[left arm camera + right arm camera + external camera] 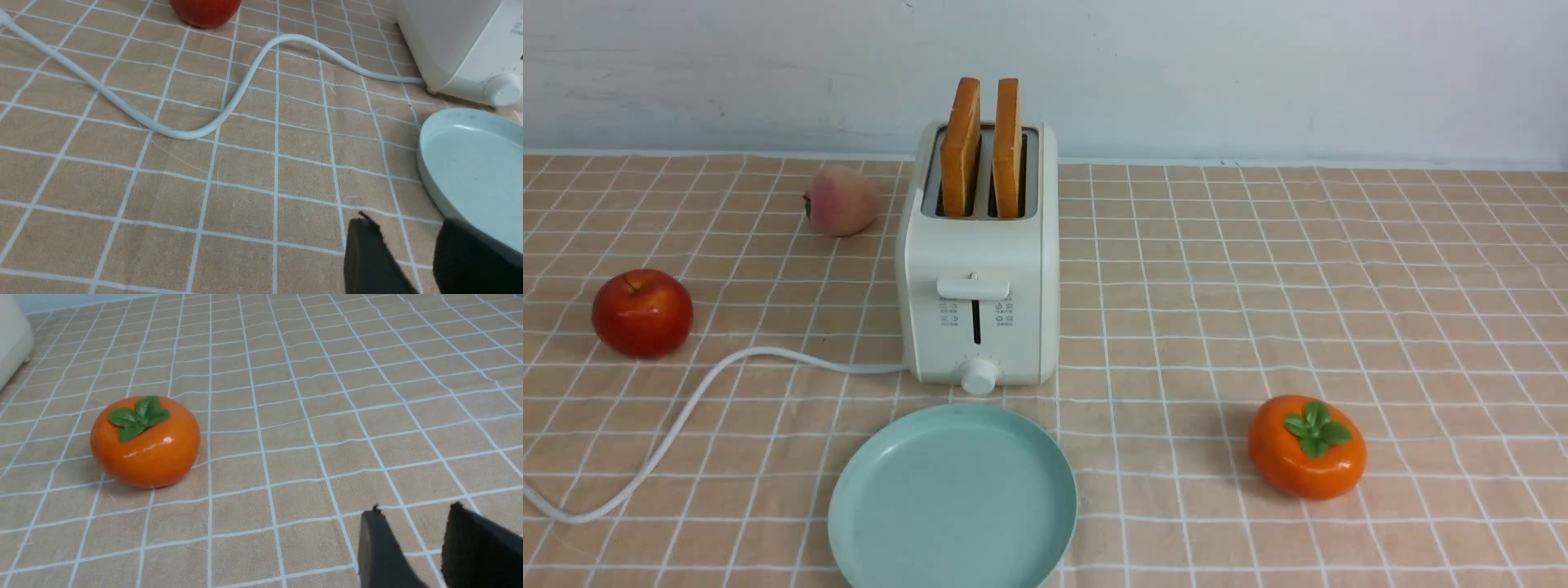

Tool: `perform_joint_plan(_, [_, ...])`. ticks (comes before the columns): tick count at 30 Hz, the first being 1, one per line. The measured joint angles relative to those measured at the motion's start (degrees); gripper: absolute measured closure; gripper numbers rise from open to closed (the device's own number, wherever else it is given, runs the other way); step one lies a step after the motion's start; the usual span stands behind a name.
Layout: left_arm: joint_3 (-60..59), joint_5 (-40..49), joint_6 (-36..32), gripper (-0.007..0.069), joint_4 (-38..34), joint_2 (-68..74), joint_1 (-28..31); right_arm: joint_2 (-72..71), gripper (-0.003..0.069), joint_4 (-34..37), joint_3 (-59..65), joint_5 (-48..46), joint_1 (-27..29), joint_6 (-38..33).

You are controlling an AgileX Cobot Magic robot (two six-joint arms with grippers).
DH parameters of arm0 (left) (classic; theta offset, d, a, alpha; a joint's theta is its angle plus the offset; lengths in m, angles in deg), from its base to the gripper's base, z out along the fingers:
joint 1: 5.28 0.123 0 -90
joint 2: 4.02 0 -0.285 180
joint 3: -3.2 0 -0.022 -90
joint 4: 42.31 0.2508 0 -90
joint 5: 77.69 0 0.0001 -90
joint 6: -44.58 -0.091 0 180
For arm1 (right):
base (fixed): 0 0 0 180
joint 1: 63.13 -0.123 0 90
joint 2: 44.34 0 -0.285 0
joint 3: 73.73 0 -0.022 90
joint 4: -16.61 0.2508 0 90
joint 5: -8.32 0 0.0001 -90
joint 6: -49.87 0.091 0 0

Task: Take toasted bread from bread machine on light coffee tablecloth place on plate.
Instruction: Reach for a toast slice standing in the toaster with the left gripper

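You had both slices of toast (1008, 151) upright in the toaster (980, 261), tops poking out, and there sat the plate (954, 498) on its near side! Your left claw (402, 245) and right claw (414, 535) were parted, gripping nothing, over the pale checked tablecloth (1160, 343), the persimmon (1307, 447) off to the right.
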State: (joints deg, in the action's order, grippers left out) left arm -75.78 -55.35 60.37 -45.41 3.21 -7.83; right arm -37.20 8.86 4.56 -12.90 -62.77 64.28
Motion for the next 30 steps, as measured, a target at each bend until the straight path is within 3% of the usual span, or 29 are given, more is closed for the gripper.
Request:
perform_joint_plan(20, [0.0,-0.5,-1.1,0.0385,1.3,0.0,0.0,0.0,0.0419,0.0,0.0,0.0,0.0,0.1])
perform_joint_plan(24, [0.0,-4.3,-0.9,0.0385,2.3,0.0,0.0,0.0,0.0419,0.0,0.0,0.0,0.0,0.1])
perform_joint_plan(30, [0.0,-18.3,5.3,0.0385,-6.7,0.0,0.0,0.0,0.0419,0.0,0.0,0.0,0.0,0.1])
